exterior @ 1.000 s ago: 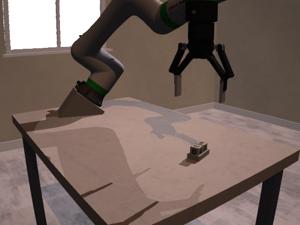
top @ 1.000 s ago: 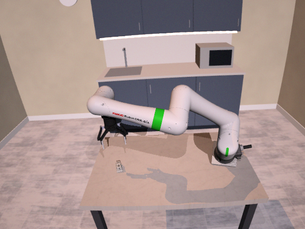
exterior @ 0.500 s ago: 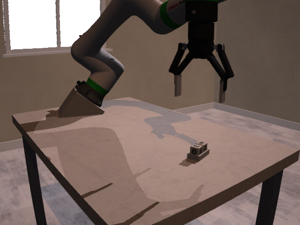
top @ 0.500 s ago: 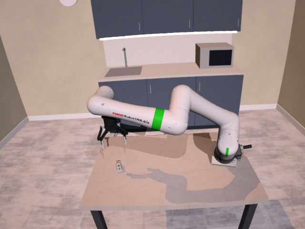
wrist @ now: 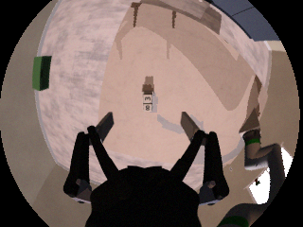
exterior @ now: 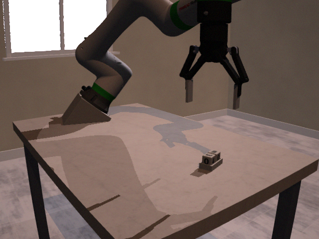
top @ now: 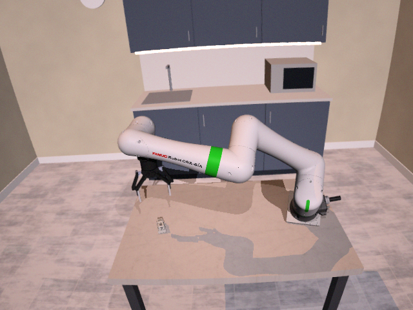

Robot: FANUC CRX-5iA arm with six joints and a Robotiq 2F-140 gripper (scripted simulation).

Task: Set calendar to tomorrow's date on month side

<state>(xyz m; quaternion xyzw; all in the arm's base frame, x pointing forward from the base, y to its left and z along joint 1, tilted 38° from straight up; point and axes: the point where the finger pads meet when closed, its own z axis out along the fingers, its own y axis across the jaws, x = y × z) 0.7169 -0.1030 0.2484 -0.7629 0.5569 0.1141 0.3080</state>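
Here's the gripper [exterior: 213, 93], high in the upper right of the exterior view, fingers [exterior: 189, 90] spread wide and nothing between them. Down on the table [exterior: 128, 164], lower right of that frame, sits the calendar [exterior: 210, 161], two cubes side by side in the tray, well below the fingertips and clear of them. In the wrist view the calendar [wrist: 150, 95] shows at center frame, above and between the two finger pads. In the top view it [top: 161, 225] lies left of center, below the gripper [top: 153, 194].
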